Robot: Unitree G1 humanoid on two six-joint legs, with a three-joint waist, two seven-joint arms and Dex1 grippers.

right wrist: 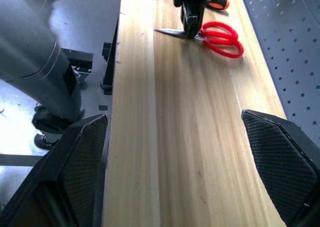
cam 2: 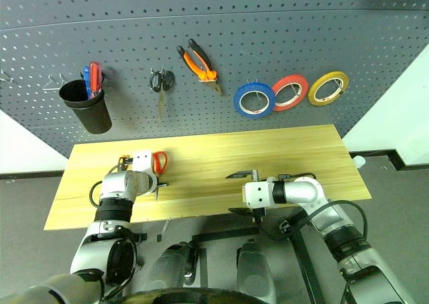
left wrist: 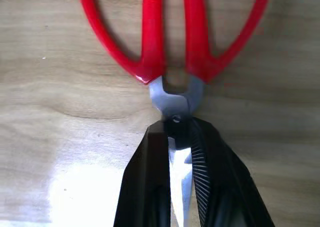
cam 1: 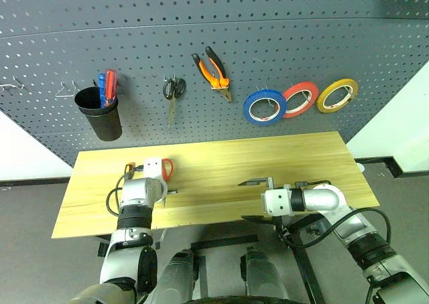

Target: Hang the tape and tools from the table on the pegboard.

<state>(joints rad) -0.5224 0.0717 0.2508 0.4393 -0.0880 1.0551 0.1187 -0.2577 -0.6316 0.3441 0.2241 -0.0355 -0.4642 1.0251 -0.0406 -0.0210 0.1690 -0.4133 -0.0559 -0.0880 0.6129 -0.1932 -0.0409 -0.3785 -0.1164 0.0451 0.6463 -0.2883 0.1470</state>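
1. Left gripper (left wrist: 180, 152) is clamped on the red-handled scissors (left wrist: 172, 42), black fingers (left wrist: 150, 182) pinching the blades right below the pivot screw. The scissors lie flat on the table (cam 1: 268, 163), red loops pointing away from the wrist toward the pegboard (cam 1: 268, 43).

2. Right gripper (right wrist: 175, 152) is spread wide with nothing in it, hovering over the near edge of the table, well off to the right of the scissors and pointing across toward them.

3. My read: the grab is made and the lift comes next. To do it well I'd come straight up first so the tip doesn't drag on the wood, and keep the squeeze firm, since smooth steel blades could swivel between the pads. The loops being the free end is handy, because one of those has to go over a hook.

4. Watch for the scissors drooping handle-first once they're off the wood; the handles are the heavy end and stick out past the pinch.

5. Just beyond the left gripper there's an orange-and-black handle (right wrist: 218, 5) poking out, probably the screwdriver, but I can't tell for sure.

6. On the pegboard: the pliers (cam 1: 213, 71) already hang there, next to small black-handled scissors (cam 1: 173, 93), then the blue tape (cam 1: 264, 107), red tape (cam 1: 299, 99) and yellow tape (cam 1: 337, 95), plus a black cup (cam 1: 99, 113) on the left. A bare hook (cam 1: 67, 88) sits left of the cup.
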